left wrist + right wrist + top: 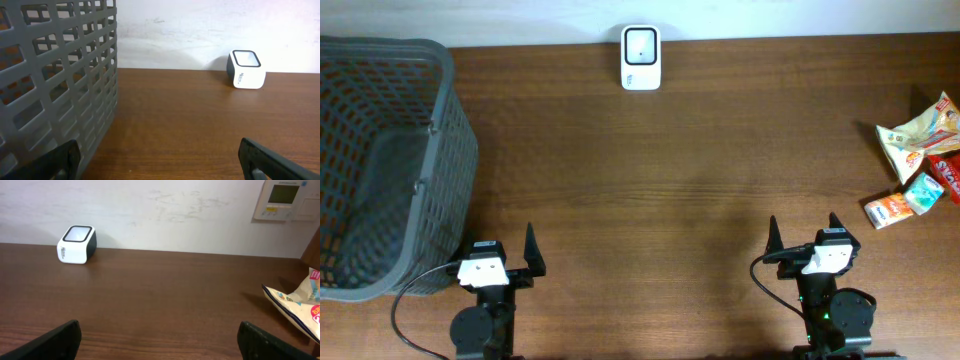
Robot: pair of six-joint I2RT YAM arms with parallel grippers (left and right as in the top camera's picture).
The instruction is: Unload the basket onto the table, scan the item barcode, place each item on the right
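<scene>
A white barcode scanner (pixel 641 58) stands at the table's far edge, also seen in the left wrist view (pixel 246 69) and the right wrist view (pixel 77 244). Several snack items lie at the far right: a pale bag (pixel 918 135), a red packet (pixel 948 172), a teal packet (pixel 924 192) and a small orange box (pixel 887 210). The bag's corner (pixel 295 307) shows in the right wrist view. My left gripper (pixel 502 252) (pixel 159 160) is open and empty near the front edge. My right gripper (pixel 804 235) (pixel 160 340) is open and empty, left of the items.
A large grey mesh basket (pixel 450 130) (pixel 75 75) fills the left side, close beside the left gripper. The brown wooden table (pixel 670 180) runs to a white wall, where a control panel (pixel 282 200) hangs.
</scene>
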